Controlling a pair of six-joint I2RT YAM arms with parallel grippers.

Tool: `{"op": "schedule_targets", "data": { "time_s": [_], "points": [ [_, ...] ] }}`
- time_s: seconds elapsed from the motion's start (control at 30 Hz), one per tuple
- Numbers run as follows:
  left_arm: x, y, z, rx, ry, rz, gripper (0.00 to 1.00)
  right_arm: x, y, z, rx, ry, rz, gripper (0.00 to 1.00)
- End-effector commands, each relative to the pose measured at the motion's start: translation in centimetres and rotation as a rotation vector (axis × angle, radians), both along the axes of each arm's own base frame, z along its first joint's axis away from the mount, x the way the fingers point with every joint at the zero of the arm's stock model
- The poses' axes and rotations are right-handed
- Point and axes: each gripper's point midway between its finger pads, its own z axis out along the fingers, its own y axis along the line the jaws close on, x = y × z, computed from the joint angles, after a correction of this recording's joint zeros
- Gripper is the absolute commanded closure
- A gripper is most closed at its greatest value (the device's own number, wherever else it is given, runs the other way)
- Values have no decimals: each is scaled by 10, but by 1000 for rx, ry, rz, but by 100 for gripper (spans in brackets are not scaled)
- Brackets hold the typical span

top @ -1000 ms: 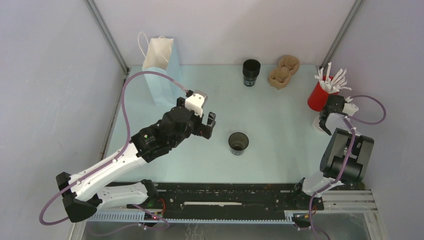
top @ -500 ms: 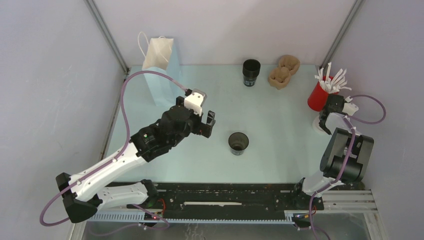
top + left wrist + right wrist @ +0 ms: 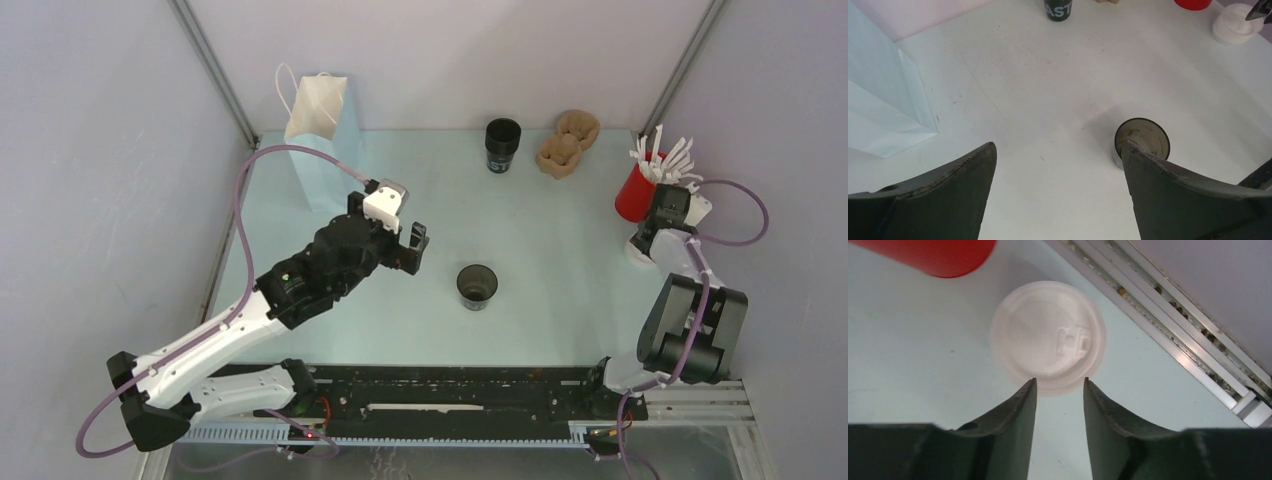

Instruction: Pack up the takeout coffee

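Observation:
No takeout coffee with its lid on shows in any view. A white domed lid (image 3: 1048,335) lies on the table beside the red cup (image 3: 636,190). My right gripper (image 3: 1059,380) hovers over the lid's near rim, open, with bare table between its fingers. In the top view the right gripper (image 3: 645,238) covers most of the lid (image 3: 635,254). A lidless black cup (image 3: 477,285) stands mid-table. My left gripper (image 3: 415,245) is wide open and empty just left of it. In the left wrist view its right finger overlaps the cup (image 3: 1143,137).
A second black cup (image 3: 502,145) stands at the back centre, with brown pulp cup carriers (image 3: 567,142) to its right. A pale blue paper bag (image 3: 322,140) stands upright at the back left. The red cup holds white sticks. A metal rail (image 3: 1188,310) runs close to the right of the lid.
My right gripper has shifted a little toward the red cup and its jaws have spread wider. The left arm has drifted slightly left and stays open.

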Motion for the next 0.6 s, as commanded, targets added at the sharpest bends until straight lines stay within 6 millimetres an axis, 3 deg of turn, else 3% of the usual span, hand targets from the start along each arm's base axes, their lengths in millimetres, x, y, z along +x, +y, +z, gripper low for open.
{"op": "schedule_targets", "data": {
  "time_s": [0.0,0.07,0.13,0.17,0.33,0.57],
  "points": [
    [4,-3,6,-15,-74,-27,0,13,10,31,-1,-117,90,50],
    [3,-4,8,-39,-98,-36,0,18,18,34,25,-143,125,40],
    [0,-3,11,-49,-113,-51,0,29,29,32,74,-174,189,9],
    [-2,0,14,-48,-120,-54,0,33,35,30,95,-178,220,2],
    [-6,15,19,-54,-154,-33,0,48,53,20,149,-191,302,5],
    [-11,18,11,-51,-165,-41,0,55,37,23,148,-240,284,14]
  ]
}}
